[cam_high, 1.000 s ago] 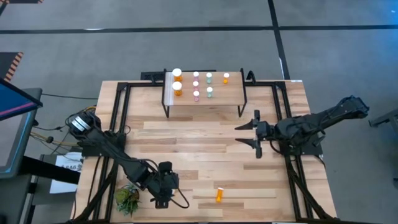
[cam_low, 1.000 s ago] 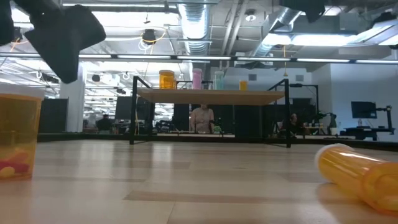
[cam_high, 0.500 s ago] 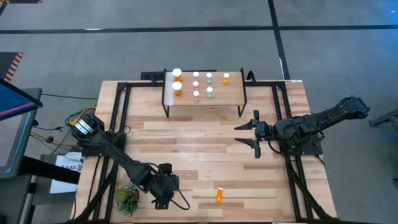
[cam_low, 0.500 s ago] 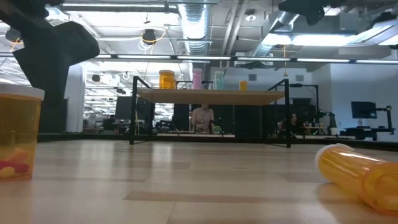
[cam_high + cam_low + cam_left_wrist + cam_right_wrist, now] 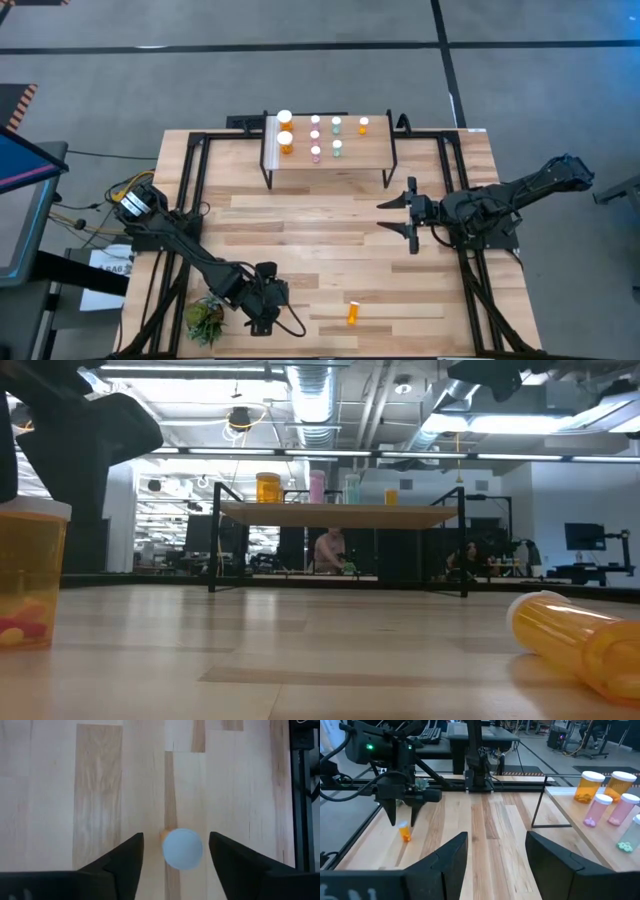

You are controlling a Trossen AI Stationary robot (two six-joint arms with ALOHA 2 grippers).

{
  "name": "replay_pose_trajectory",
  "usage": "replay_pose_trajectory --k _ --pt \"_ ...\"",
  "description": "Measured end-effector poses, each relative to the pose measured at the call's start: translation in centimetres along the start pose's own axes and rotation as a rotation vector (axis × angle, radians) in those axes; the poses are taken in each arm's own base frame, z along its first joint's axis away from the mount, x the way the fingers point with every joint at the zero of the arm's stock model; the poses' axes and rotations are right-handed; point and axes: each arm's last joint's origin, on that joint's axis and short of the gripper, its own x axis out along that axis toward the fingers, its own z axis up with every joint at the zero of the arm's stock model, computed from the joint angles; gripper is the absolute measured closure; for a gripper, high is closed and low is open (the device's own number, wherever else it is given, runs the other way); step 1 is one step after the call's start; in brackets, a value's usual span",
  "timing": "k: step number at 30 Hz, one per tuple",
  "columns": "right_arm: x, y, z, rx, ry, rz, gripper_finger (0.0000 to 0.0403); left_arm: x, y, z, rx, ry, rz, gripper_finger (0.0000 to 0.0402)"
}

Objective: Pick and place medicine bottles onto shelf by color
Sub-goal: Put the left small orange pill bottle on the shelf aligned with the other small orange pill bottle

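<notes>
An upright orange medicine bottle (image 5: 28, 575) with a white cap (image 5: 183, 849) stands on the table near its near-left corner. My left gripper (image 5: 176, 836) points down over it, open, one finger on each side of the cap with a gap at both sides. In the high view this gripper (image 5: 262, 303) hides the bottle. A second orange bottle (image 5: 353, 313) lies on its side to the right of it. The shelf (image 5: 360, 150) at the far edge carries orange, pink and green bottles (image 5: 315, 135). My right gripper (image 5: 408, 215) hangs open above mid-table.
A small green potted plant (image 5: 204, 318) stands just left of my left gripper, at the table's near-left corner. Bare wood stretches between the two near bottles and the shelf's black legs (image 5: 213, 540). People (image 5: 328, 550) show in the room behind the shelf.
My left gripper has sunk a little toward the upright orange bottle, and its fingers have drawn closer together around the cap. The bottle has stayed where it stood. My right arm has kept still.
</notes>
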Motion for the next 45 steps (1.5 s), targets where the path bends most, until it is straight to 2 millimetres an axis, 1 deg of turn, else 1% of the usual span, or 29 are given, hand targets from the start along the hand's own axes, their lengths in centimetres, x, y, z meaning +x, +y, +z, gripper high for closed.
replay_pose_trajectory --k 3,7,20,31,33,37,40,42,45 --pt "0.0 0.0 0.0 0.0 0.0 0.0 0.0182 0.0 0.0 0.0 0.0 0.0 -0.001 0.0209" --pt "0.0 0.0 0.0 0.0 0.0 0.0 0.0182 0.0 0.0 0.0 0.0 -0.001 0.0 0.0225" --pt "0.0 0.0 0.0 0.0 0.0 0.0 0.0182 0.0 0.1 0.1 0.006 -0.004 0.005 0.0253" --pt "0.0 0.0 0.0 0.001 -0.002 0.001 0.0182 -0.9 0.6 1.6 0.055 -0.006 0.022 0.0289" --pt "0.0 0.0 0.0 0.002 -0.002 0.001 0.0182 -1.0 0.8 1.6 0.054 0.014 0.025 0.0293" --pt "0.0 0.0 0.0 0.002 -0.002 0.001 0.0182 -1.2 0.8 1.8 0.046 0.024 0.019 0.0292" --pt "0.0 0.0 0.0 0.002 -0.002 0.001 0.0182 -1.2 0.8 1.7 0.045 0.028 0.021 0.0283" --pt "0.0 0.0 0.0 0.002 -0.002 0.001 0.0182 -1.2 0.8 1.7 0.045 0.028 0.021 0.0271" --pt "0.0 0.0 0.0 0.002 -0.002 0.001 0.0182 -1.3 0.8 1.7 0.038 0.025 0.024 0.0243"
